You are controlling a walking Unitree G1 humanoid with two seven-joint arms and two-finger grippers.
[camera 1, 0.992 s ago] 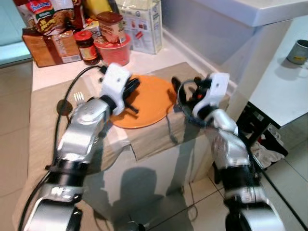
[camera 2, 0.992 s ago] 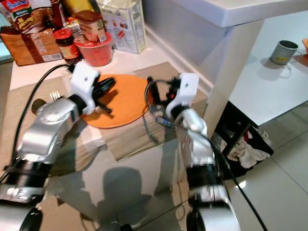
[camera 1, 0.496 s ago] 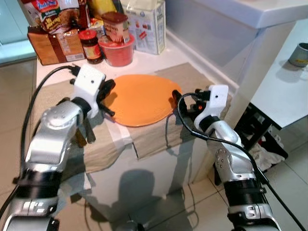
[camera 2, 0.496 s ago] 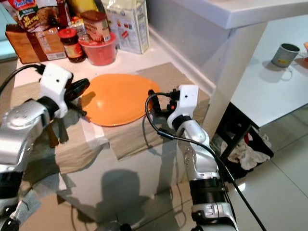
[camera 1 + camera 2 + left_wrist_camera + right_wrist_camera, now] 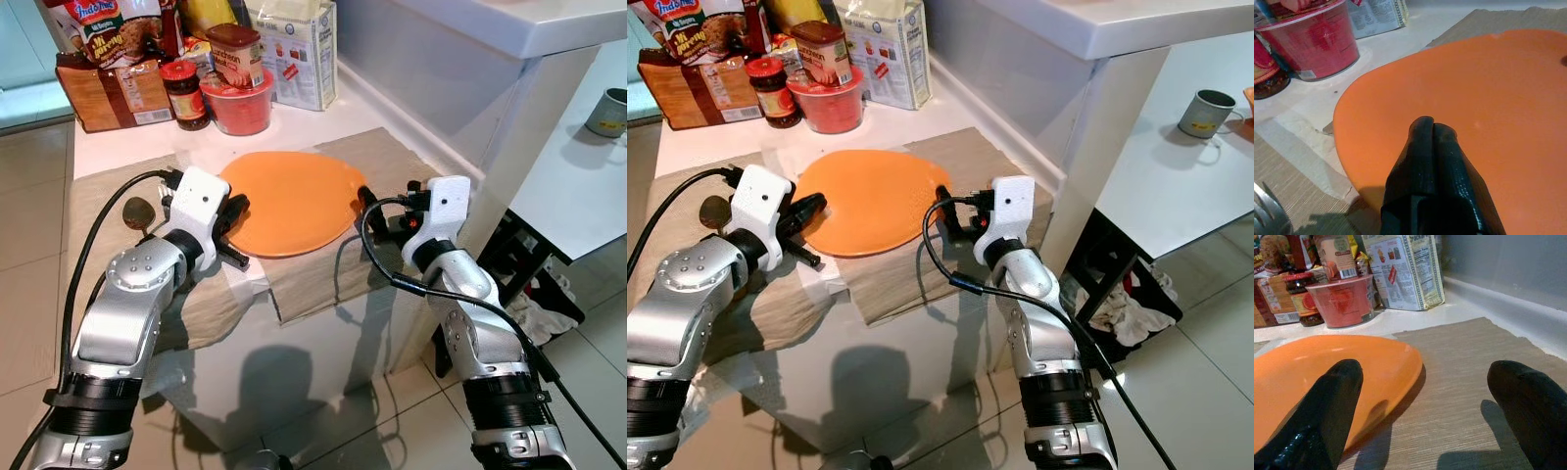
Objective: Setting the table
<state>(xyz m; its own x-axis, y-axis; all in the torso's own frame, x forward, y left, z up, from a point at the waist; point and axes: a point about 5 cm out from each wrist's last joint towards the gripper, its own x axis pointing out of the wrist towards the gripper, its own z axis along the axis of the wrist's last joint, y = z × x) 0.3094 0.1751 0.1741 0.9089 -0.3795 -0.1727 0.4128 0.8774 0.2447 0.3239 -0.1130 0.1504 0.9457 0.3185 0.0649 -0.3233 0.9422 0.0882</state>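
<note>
An orange plate [image 5: 294, 196] lies on a beige placemat [image 5: 392, 157] on the white table. My left gripper [image 5: 233, 217] is at the plate's left rim; in the left wrist view its fingers [image 5: 1432, 132] are shut together over the rim with nothing between them. My right gripper [image 5: 377, 213] is at the plate's right rim. In the right wrist view it stands open, with one finger [image 5: 1332, 406] over the plate's edge and the other over the mat. Fork tines [image 5: 1266, 215] lie on the mat by the left gripper. A dark spoon [image 5: 135, 211] lies further left.
Groceries stand at the back: a red cup [image 5: 235, 103], a jar [image 5: 184, 93], a white box [image 5: 294, 49] and a brown package [image 5: 108, 88]. A second white table with a mug [image 5: 609, 110] is at the right. The table's front edge drops to tiled floor.
My left gripper drew back leftward off the plate, then came in again to its left rim. The right gripper stayed at the right rim. The camera view shifted a little.
</note>
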